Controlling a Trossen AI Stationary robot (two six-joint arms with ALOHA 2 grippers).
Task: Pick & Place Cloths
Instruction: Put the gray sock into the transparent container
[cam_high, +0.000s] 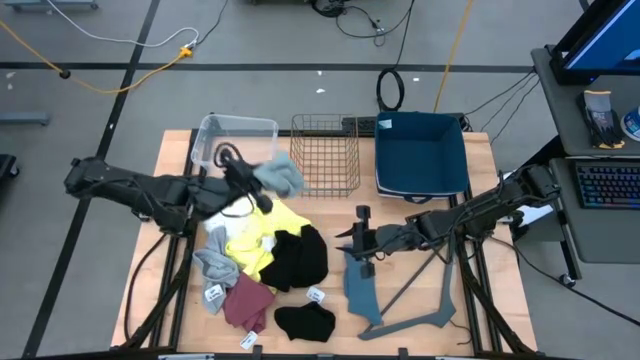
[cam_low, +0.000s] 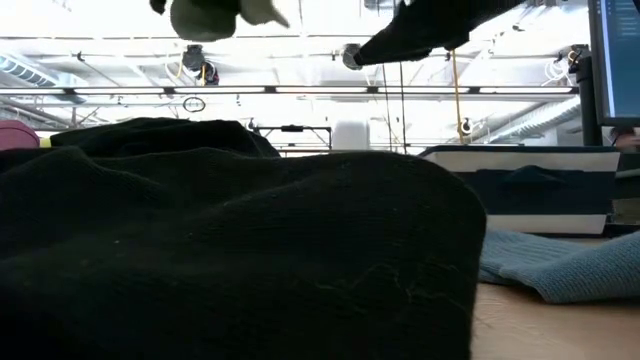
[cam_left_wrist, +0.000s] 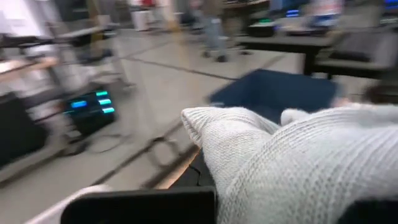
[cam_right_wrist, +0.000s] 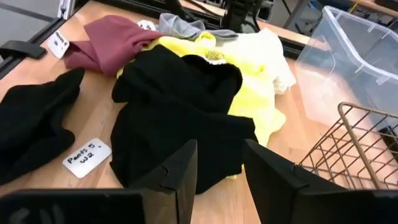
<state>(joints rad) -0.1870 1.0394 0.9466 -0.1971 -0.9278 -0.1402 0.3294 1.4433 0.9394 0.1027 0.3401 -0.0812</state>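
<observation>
Grey knit cloth hangs pinched in my left claw, lifted above the table between the clear plastic tub and the wire basket. My right claw hovers spread, holding nothing, beside the black cloth in the pile with yellow, white and maroon pieces.

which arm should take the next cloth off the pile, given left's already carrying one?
Right. The right gripper is open and empty, facing the black cloth in the pile. The left gripper holds the grey cloth aloft near the wire basket, so it is busy.
</observation>
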